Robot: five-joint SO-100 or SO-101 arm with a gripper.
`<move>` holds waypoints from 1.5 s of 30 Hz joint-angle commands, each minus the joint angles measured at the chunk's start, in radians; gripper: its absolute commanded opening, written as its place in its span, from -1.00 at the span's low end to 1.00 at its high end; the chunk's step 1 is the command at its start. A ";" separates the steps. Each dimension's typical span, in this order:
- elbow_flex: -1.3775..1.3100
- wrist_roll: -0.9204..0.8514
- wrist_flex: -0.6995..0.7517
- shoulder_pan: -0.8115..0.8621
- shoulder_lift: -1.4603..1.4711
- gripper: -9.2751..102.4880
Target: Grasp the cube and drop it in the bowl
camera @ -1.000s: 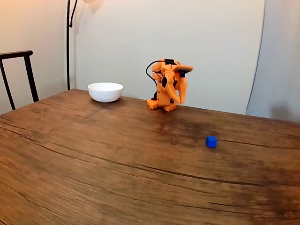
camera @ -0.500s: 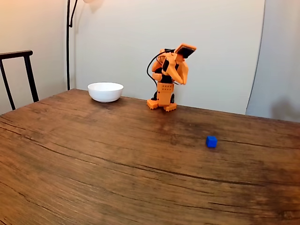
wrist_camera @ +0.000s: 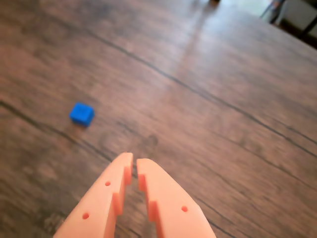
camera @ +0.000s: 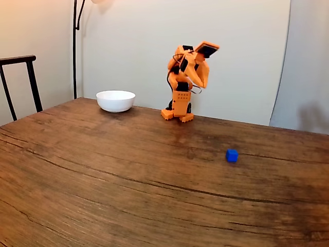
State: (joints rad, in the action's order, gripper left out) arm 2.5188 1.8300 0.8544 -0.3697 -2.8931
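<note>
On the dark brown wooden counter (camera: 103, 175), toward the right of the fixed view, the tiny bright-blue solid cube (camera: 232, 155) sits alone on the grain, well apart from everything else. At the far edge, near the pale wall, stands the orange plastic robot arm (camera: 184, 87), folded up on its base, with its upper links raised and bent over above it. To its left in that view, close to the far edge too, rests the plain round white bowl (camera: 115, 100), upright, and well apart from the cube. A black metal chair back (camera: 20, 77) shows at the left edge, and a thin black lamp pole (camera: 75, 46) rises against the wall behind the bowl. From the wrist view, the orange two-finger end effector (wrist_camera: 133, 161) enters from the bottom edge, its two fingers drawn narrow with only a thin slit between the tips, and nothing is held between them. The blue cube (wrist_camera: 81, 113) lies on the wood up and to the left of those tips in the wrist view, apart from them and untouched, one corner turned slightly toward the camera. Long dark cracks in the grain run diagonally across the counter (wrist_camera: 223, 99) past the cube and beyond the fingertips.
</note>
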 commanded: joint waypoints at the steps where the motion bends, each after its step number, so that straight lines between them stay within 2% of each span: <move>1: -0.112 0.015 0.003 -0.025 0.126 -0.84; 9: -0.213 0.005 -0.014 -0.078 0.347 -0.84; 21: -0.278 0.003 -0.015 -0.126 0.434 -0.84; 31: -0.278 0.000 -0.190 -0.170 0.563 -0.84; 45: -0.259 -0.104 -0.351 -0.210 0.709 -0.84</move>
State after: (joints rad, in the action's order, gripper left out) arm 2.2964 1.7595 0.5461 -0.5783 -2.1859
